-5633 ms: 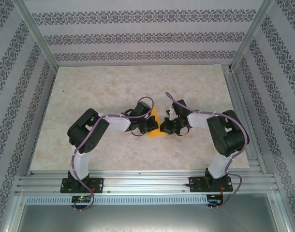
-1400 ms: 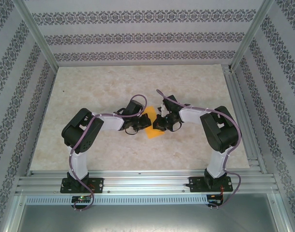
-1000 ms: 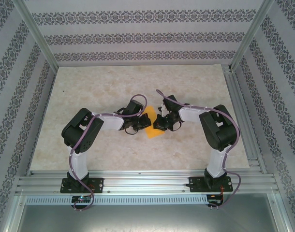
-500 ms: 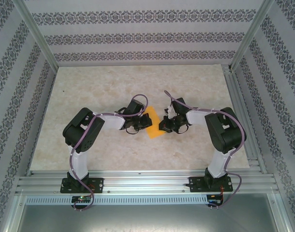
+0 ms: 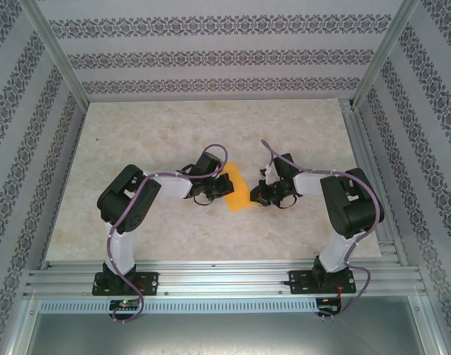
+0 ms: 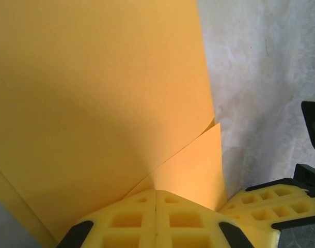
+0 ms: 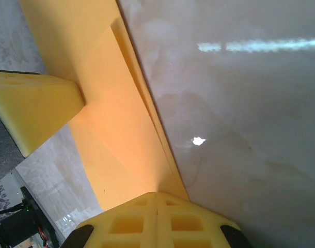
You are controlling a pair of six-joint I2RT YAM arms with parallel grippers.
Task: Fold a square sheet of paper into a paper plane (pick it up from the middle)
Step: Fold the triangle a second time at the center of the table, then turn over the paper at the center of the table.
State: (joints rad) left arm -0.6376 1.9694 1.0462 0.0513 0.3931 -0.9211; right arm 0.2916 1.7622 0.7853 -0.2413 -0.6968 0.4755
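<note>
Two grippers, each shut with its tips on the paper (image 5: 239,196) (creased, long axis roughly 12 to 6): left gripper (image 6: 156,199) at its 9 o'clock edge, right gripper (image 7: 156,200) at 3.

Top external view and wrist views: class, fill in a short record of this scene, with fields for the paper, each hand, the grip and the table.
paper: orange-yellow sheet of paper, partly folded with overlapping layers, lying between the two hands
left hand: shut, tips at the sheet's left side
right hand: shut, tips at the sheet's right edge
grip: cannot tell whether either hand pinches the sheet
table: pale marbled surface
plane: not yet formed
</note>
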